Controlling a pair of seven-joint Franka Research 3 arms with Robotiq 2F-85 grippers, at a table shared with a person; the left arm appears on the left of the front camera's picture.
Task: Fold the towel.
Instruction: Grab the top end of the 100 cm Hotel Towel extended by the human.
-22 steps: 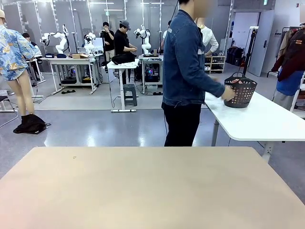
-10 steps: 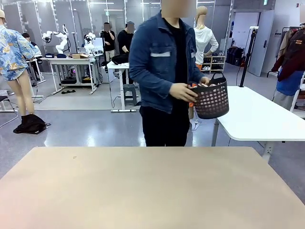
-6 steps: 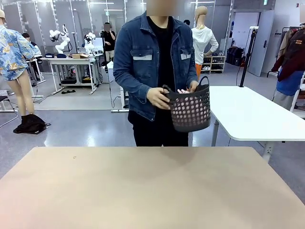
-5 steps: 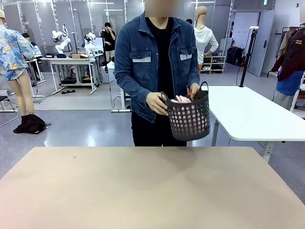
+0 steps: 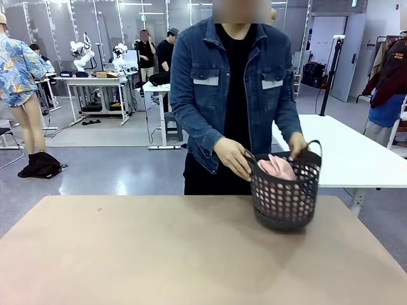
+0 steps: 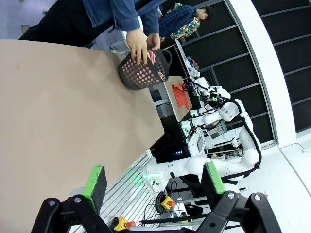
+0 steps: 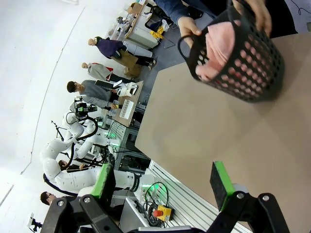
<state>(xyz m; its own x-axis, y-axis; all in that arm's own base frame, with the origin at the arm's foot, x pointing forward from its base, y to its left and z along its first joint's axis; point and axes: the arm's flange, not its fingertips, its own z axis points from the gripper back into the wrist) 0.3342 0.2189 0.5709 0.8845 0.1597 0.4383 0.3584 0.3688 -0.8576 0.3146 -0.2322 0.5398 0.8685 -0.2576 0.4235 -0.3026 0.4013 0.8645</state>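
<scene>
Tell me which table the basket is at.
The tan table in front, not the white table behind it; the basket holding the towel is at its far edge.

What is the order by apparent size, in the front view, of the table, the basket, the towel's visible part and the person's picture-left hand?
1. table
2. basket
3. towel and hand: the visible pink patch and the hand look alike, so they are left unranked. The basket hides most of the towel.
</scene>
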